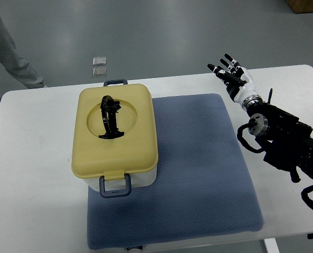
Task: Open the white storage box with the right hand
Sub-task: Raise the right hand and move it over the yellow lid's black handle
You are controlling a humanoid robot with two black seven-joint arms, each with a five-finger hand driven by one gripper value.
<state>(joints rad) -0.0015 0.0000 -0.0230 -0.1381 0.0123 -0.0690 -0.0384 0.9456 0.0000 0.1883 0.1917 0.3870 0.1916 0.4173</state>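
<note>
— At upper right of the frame, your right hand (231, 73) hovers over the table edge, fingers spread, holding nothing.

— Where's the white storage box (115, 138)?

— Left of centre, well apart from your hand, down and leftward across the blue mat (198, 174). Its yellow lid (114, 132) is shut; the long axis runs top to bottom, with latches at both ends.

— Left arm?

— You won't see it.

My right hand (231, 73) is white with black fingers and black fingertips. My arm (283, 137) is black, with a round silver part and looping cables.
</note>
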